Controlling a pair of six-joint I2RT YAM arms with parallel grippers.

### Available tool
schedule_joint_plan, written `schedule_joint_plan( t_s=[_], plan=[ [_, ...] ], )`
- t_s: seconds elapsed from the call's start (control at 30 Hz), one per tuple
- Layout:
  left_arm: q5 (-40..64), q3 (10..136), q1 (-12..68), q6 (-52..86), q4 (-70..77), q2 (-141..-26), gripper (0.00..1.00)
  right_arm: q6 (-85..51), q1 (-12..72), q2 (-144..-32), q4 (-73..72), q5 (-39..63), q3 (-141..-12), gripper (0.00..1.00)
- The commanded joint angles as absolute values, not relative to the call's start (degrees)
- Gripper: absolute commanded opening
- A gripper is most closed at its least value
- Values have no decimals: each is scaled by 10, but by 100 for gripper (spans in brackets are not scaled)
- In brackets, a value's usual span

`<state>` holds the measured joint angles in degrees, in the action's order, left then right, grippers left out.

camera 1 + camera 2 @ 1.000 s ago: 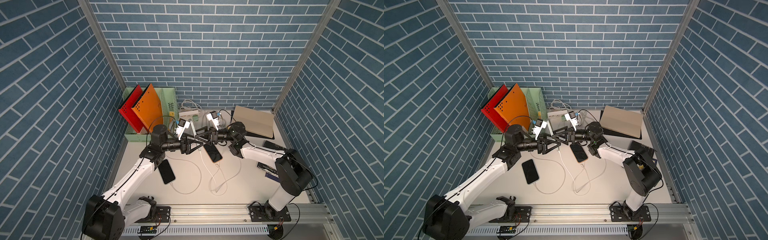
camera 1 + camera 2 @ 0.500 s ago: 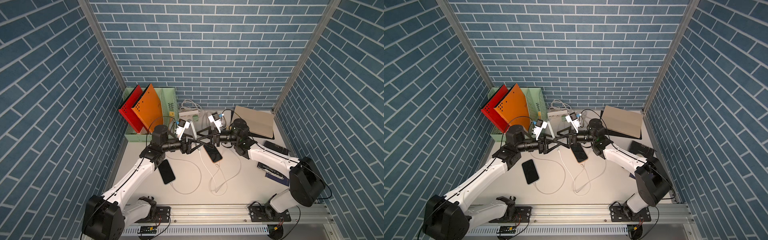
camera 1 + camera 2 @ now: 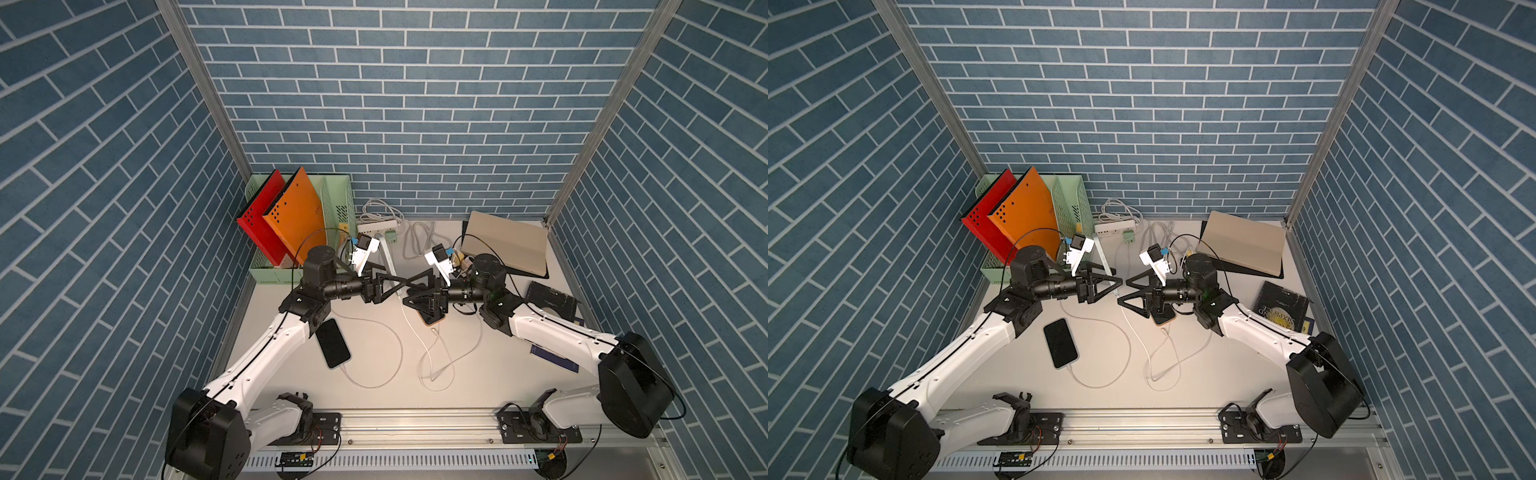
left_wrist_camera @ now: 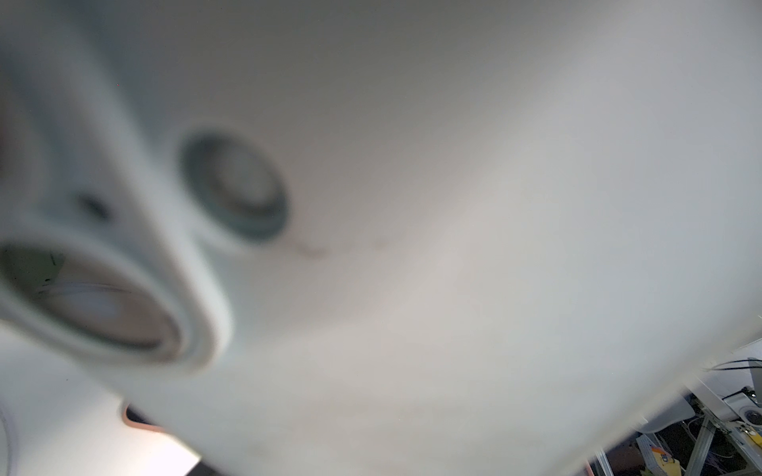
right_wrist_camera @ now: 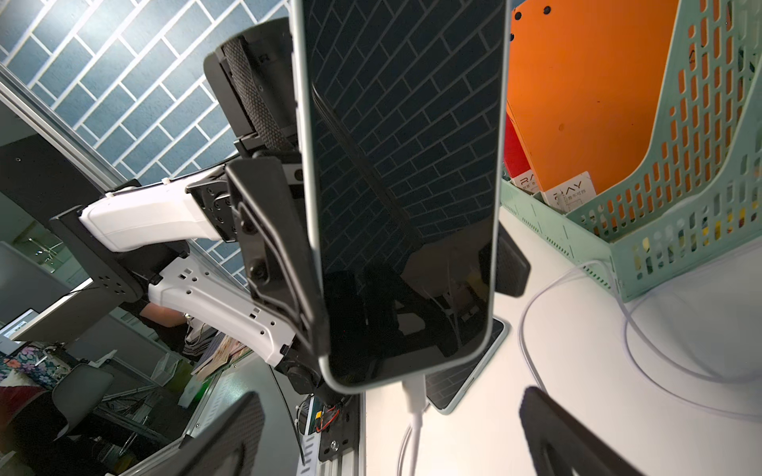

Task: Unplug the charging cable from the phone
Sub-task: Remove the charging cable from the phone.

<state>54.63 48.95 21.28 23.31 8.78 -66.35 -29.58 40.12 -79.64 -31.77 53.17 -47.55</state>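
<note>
the left hand [image 3: 1115, 286] is closed on the phone [image 5: 404, 185], clamping it by its long edges and holding it up off the bench [image 3: 374, 395], about mid-scene and slightly left of centre. in both top views the phone shows only edge-on, a pale strip [image 3: 388, 259] slanting from the hand toward the far side. in the right wrist view its dark screen reflects the brick wall.

the charging cable [image 5: 414, 395] is plugged into the phone's lower end; its white plug sits in the port and the lead drops to the bench, then loops toward the near side [image 3: 432, 374].

the right hand [image 3: 1128, 294] faces the left one from the right, with its jaws spread wide. its two black fingers [image 5: 231, 441] stand on either side of the plug, clear of it, and grip nothing.

a black phone [image 3: 332, 343] lies flat on the bench to the near left with its own white lead attached. another phone [image 3: 1163, 319], orange-rimmed, lies flat under the right hand. at the far left a green file rack [image 3: 336, 208] holds a red and an orange folder [image 3: 297, 212]. a white power strip [image 3: 376, 226] lies by the far wall, and a tan notebook [image 3: 505, 245] lies at the far right.

the left wrist view shows the phone's pale back close up and blurred, with its camera lenses at the left.
</note>
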Motion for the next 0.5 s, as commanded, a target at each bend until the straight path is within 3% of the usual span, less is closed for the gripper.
schedule_joint_plan(
  t_s=[0.0, 0.07, 0.33, 0.47],
  plan=[
    [547, 512, 210, 226, 120, -665, 0, -276, 406, -786, -329, 529, -463, 100],
    [546, 513, 211, 225, 120, -666, 0, -279, 408, -792, -329, 529, -460, 97],
    [544, 516, 211, 225, 119, -672, 0, -282, 429, -823, -337, 536, -456, 60],
    [542, 515, 211, 225, 118, -672, 0, -281, 436, -837, -337, 540, -455, 50]
  ],
)
